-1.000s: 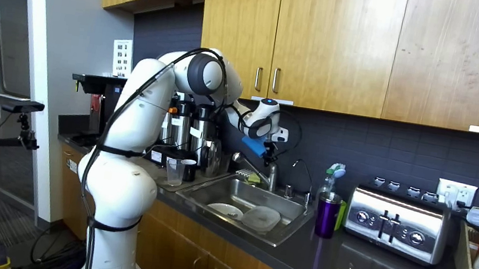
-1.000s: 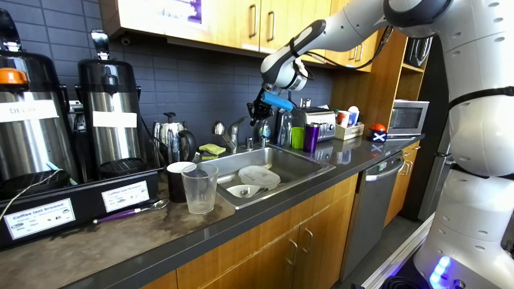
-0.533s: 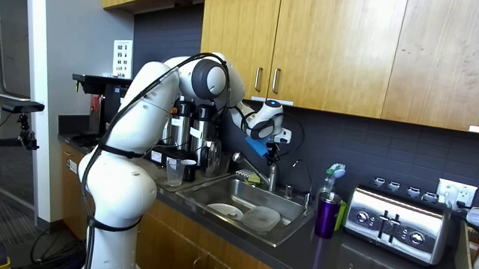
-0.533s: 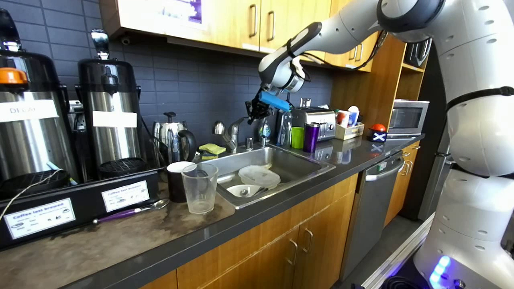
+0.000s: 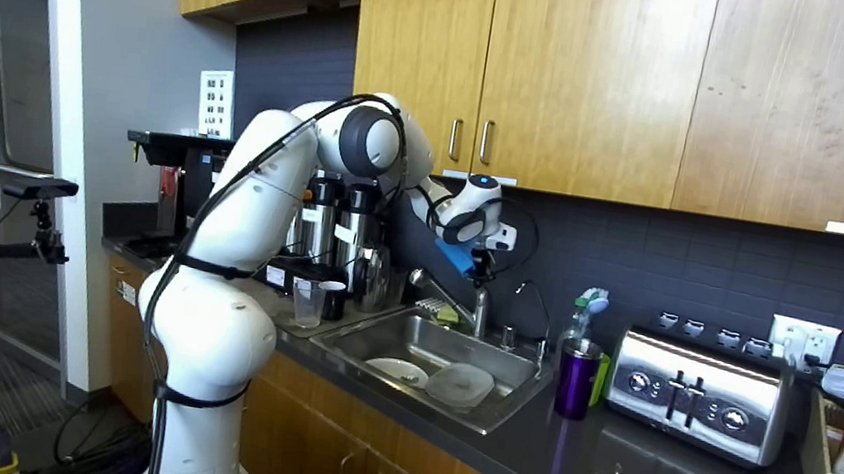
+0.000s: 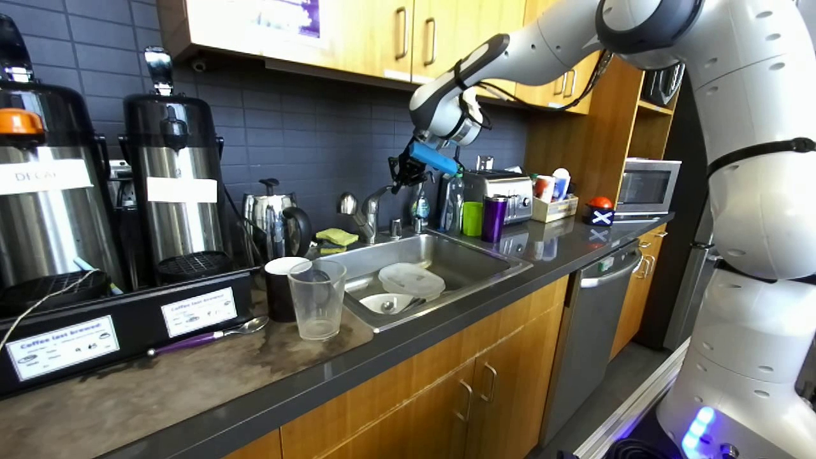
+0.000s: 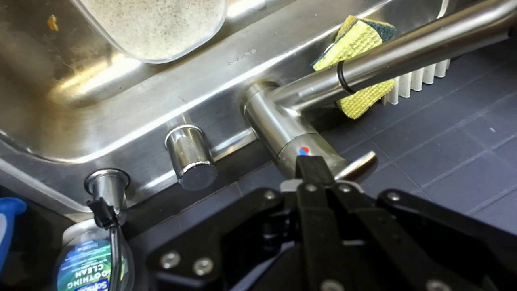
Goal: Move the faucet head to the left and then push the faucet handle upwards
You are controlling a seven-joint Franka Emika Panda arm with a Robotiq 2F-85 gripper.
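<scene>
The silvery faucet head point(image 5: 417, 277) points left over the sink's left side in an exterior view. It also shows in an exterior view point(image 6: 348, 203) near the kettle. In the wrist view the spout point(image 7: 420, 50) runs to the upper right and its head is out of view. The faucet handle point(image 7: 359, 166) is a short lever at the back of the faucet body, and also shows in an exterior view point(image 6: 380, 194). My gripper point(image 7: 313, 161) is shut and empty. Its tips are over the faucet body's top, by the red-blue dot, left of the lever. I cannot tell whether they touch.
The steel sink point(image 6: 484, 264) holds a plastic container point(image 6: 411, 281) and a white bowl. A sponge point(image 7: 351, 44) lies behind the spout. A soap pump point(image 7: 109, 194) and a metal cap point(image 7: 192, 157) stand beside the faucet. A purple cup point(image 5: 577, 380) and toaster point(image 5: 700, 394) are right.
My gripper has shifted slightly: right in an exterior view with the toaster at right, left and slightly up in an exterior view with the coffee dispensers. It stays shut. The faucet has not visibly moved.
</scene>
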